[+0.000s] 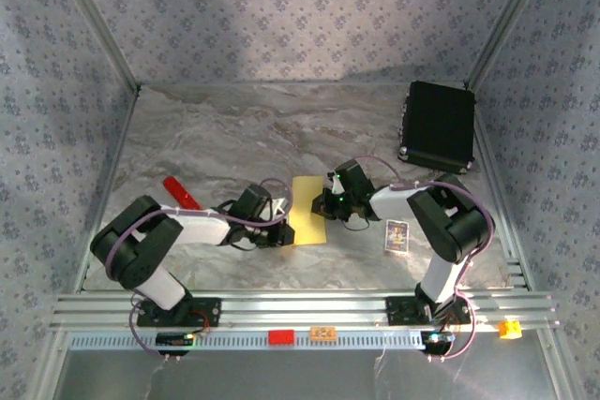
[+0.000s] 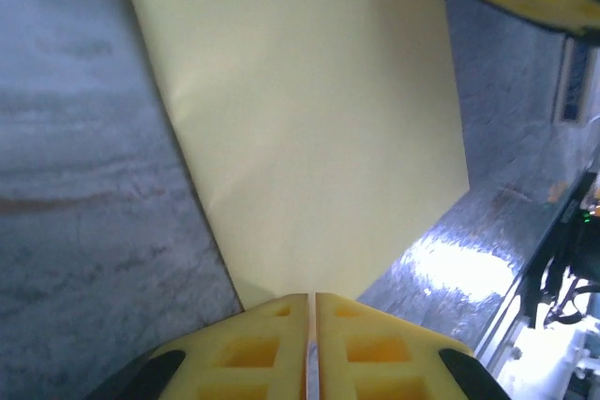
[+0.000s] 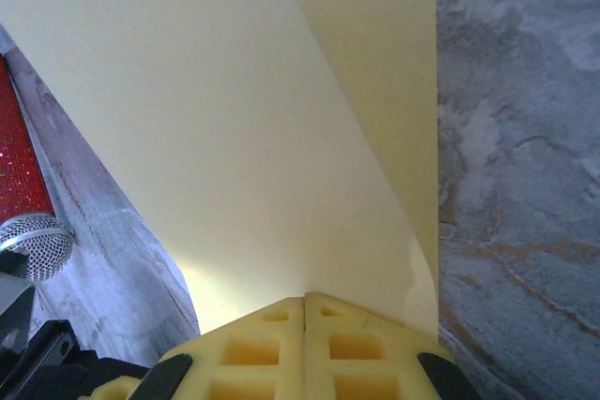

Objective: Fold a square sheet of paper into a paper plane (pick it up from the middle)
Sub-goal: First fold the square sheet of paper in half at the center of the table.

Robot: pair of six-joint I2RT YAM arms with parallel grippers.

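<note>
The square sheet of paper (image 1: 307,209) is plain yellow and lies mid-table between my two grippers as an upright rectangle. My left gripper (image 1: 285,228) is at its lower left edge. In the left wrist view the paper (image 2: 309,119) runs right into the left gripper (image 2: 311,297), whose jaws are nearly shut at that edge with only a hairline slit between them. My right gripper (image 1: 329,204) is at the paper's upper right edge. In the right wrist view a raised layer of paper (image 3: 234,119) curves up into the right gripper (image 3: 305,299), which is shut on it, while a strip lies flat on the right.
A black rectangular case (image 1: 438,125) sits at the back right. A small printed card (image 1: 397,236) lies just in front of the right forearm. A red-handled tool (image 1: 181,192) lies behind the left forearm, and its mesh head (image 3: 36,245) is well away from the paper.
</note>
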